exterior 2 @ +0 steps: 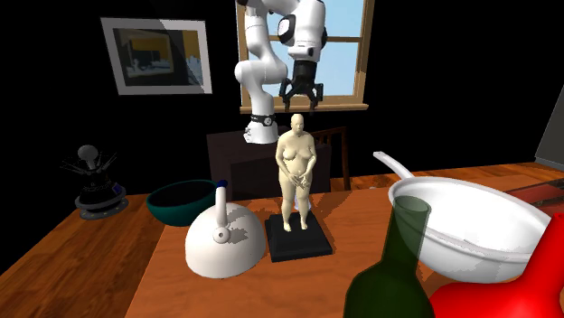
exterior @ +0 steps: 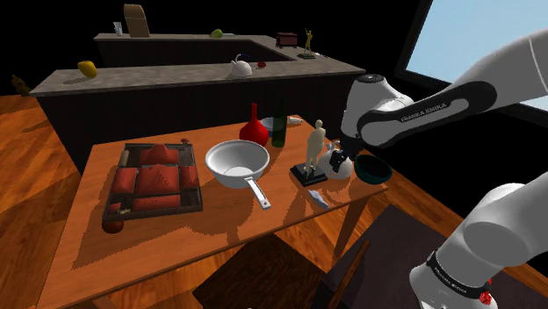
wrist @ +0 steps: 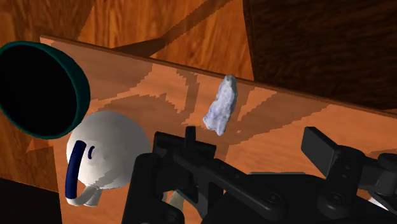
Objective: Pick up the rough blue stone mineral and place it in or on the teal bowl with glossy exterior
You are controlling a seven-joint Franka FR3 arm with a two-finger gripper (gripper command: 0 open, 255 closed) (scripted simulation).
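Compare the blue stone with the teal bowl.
The stone is pale blue, rough and irregular; the bowl is dark teal, round and smooth. The stone is a solid sliver lying flat; the bowl is hollow, opening upward. The stone is clearly smaller than the bowl. Both rest on the wooden table.
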